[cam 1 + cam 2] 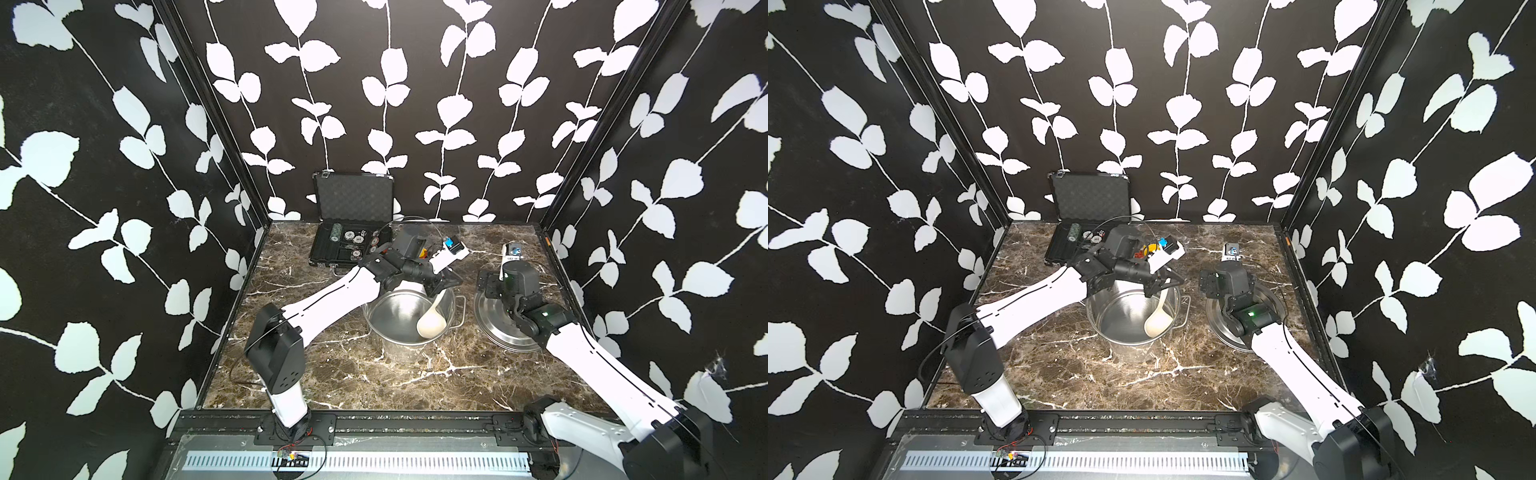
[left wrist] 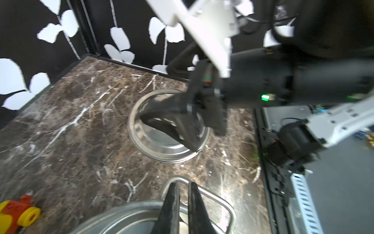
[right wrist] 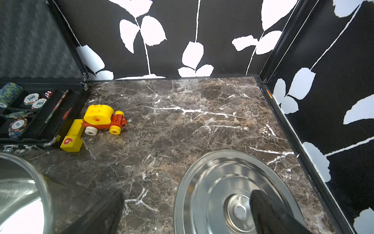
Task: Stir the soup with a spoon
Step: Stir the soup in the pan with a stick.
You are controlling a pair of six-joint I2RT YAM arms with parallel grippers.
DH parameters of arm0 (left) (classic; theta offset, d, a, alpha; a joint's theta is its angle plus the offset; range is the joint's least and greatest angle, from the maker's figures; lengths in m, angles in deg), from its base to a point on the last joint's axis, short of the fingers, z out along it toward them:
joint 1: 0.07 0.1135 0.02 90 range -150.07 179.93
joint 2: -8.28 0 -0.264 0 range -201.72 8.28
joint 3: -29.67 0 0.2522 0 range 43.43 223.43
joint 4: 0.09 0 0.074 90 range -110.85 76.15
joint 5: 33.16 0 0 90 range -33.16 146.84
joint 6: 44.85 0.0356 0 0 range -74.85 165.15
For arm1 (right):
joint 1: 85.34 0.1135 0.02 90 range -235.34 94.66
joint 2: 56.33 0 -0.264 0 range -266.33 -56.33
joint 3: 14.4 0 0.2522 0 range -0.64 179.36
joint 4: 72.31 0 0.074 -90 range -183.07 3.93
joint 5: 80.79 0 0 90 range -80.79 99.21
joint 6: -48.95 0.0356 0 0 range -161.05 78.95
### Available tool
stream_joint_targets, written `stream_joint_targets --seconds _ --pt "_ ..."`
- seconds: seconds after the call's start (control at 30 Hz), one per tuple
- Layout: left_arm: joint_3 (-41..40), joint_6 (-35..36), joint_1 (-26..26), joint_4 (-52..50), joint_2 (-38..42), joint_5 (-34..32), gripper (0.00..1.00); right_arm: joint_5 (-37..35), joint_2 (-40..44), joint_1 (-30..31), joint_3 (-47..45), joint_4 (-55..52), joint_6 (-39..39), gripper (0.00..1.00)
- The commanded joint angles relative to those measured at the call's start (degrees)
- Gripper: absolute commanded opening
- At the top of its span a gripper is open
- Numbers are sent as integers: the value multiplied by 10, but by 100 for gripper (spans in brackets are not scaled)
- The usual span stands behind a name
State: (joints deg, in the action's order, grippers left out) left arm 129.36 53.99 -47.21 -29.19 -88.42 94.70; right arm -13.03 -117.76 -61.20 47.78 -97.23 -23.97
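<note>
Brown marble covers the tabletop (image 1: 332,374). At the back left a black case (image 1: 353,199) stands open with chips in it. Just beside it is a yellow and red toy car (image 3: 101,119). The right wrist view shows it whole, but the left arm hides most of it in both top views. In the middle the left pincer (image 1: 438,286) is clamped on the handle of the spoon (image 1: 432,324). The spoon's white bowl sits inside the pot (image 1: 386,316), near its right wall. On the right the lid (image 1: 494,328) lies flat. The right pincer (image 3: 187,200) hangs over it, jaws wide apart, as the wrist views show.
</note>
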Motion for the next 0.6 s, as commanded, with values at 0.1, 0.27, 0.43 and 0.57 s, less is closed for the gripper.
stream_joint_targets --seconds 0.1,0.27,0.43,0.57 --pt "-46 0 -2 -13 83 94 0 -5 -10 -4 -2 30 -4 99" --pt "-90 3 -3 -34 125 79 0 5 -6 -4 -5 32 10 99" --pt "-142 12 -2 -53 175 -7 0 10 0 -4 -5 26 18 99" --pt "-182 8 6 -55 210 -97 0 12 5 -4 -6 21 22 99"
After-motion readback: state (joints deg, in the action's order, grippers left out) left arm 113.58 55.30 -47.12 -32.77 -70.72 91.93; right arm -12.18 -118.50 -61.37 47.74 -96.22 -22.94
